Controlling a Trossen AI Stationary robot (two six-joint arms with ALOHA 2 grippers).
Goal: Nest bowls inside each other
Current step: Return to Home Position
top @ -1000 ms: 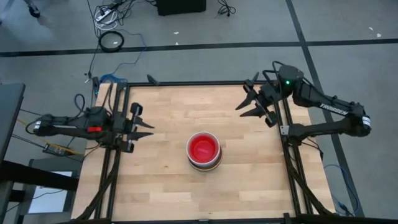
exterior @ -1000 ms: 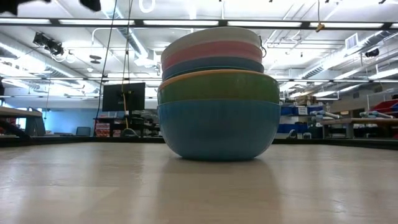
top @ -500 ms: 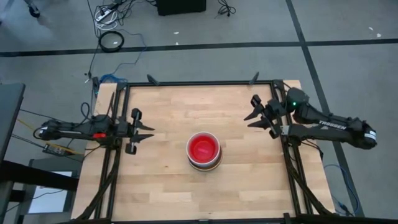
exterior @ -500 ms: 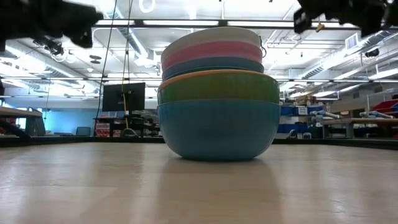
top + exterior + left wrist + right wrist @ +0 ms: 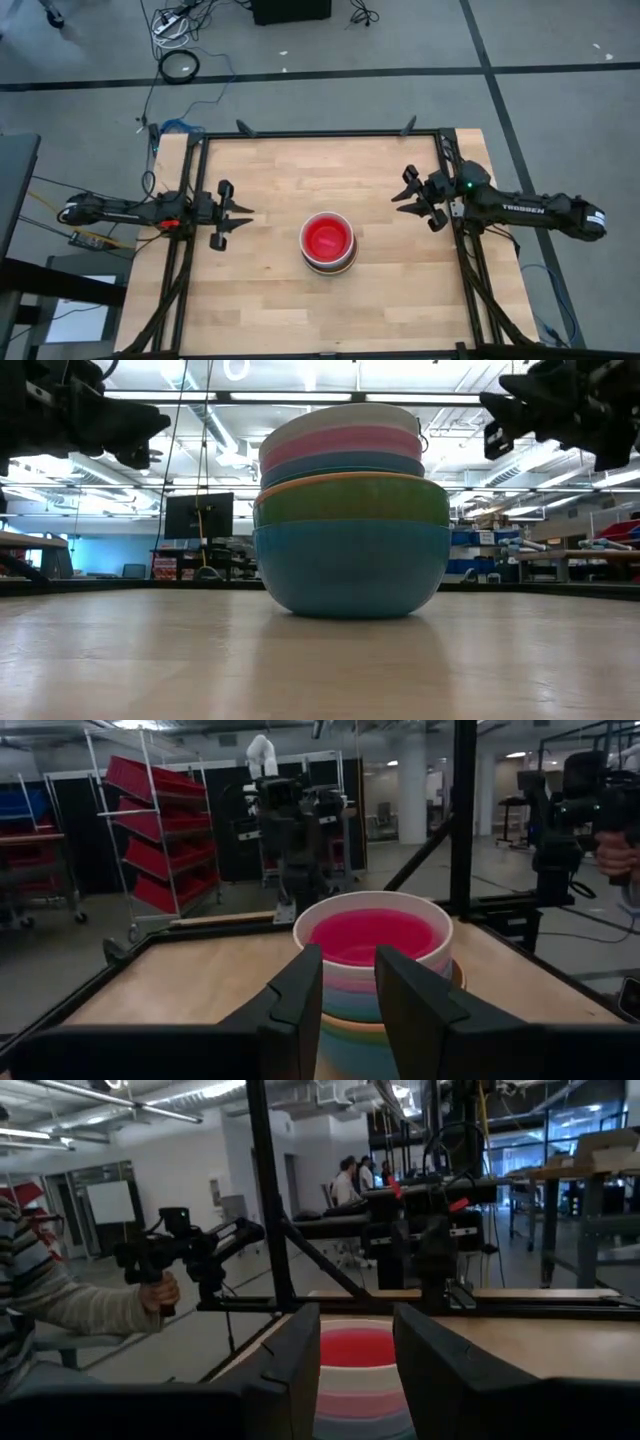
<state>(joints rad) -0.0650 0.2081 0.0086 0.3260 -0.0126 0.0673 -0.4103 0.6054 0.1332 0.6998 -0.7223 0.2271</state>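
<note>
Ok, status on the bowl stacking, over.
Left gripper open, left edge; right gripper open, right edge. Bowls nested in one stack, centre of table, standing free. No obstruction seen.

The left arm (image 5: 120, 210) was stretched out across the left edge of the table (image 5: 270, 300), with its wrist pointed toward the right edge. The left gripper (image 5: 240, 214) was held just inside that left edge, about midway along it and raised clear of the surface. Its two fingers (image 5: 295, 1005) were parted by a narrow gap and held empty. The right arm (image 5: 530, 210) was stretched likewise across the right edge, pointed toward the left. The right gripper (image 5: 402, 188) was held just inside the right edge, slightly nearer the far edge, with its fingers spread wider and likewise empty.
</note>
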